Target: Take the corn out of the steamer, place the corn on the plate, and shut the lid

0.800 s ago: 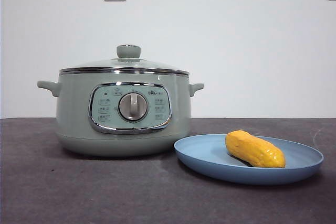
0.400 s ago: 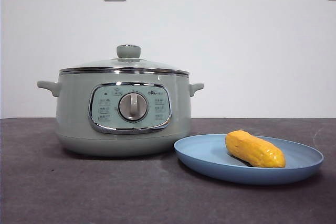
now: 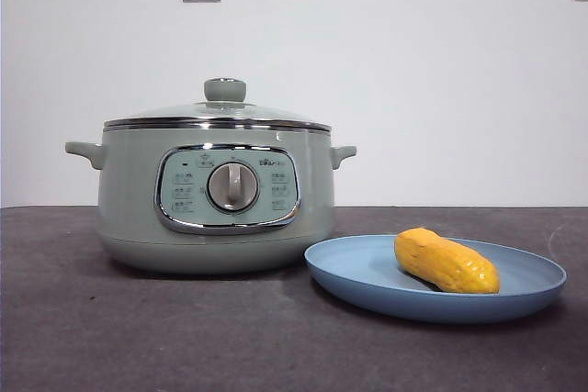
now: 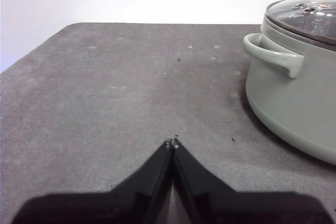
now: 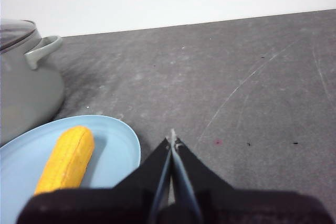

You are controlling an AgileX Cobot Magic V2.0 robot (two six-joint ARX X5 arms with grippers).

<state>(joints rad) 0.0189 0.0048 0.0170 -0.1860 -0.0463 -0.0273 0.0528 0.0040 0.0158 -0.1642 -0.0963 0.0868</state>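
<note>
Sage-green steamer (image 3: pixel 216 204) on the dark grey desk (image 3: pixel 138 337), glass lid (image 3: pixel 218 114) seated on its rim. We list a yellow-orange corn (image 3: pixel 446 261) cob lying on the light-blue plate (image 3: pixel 367 273), just beside the steamer. Left end effector (image 4: pixel 172 142): jaws pressed together, gripping nothing, over bare desk near a steamer handle. Right end effector (image 5: pixel 171 139): jaws likewise pressed together, empty, beside the plate's rim.
</note>
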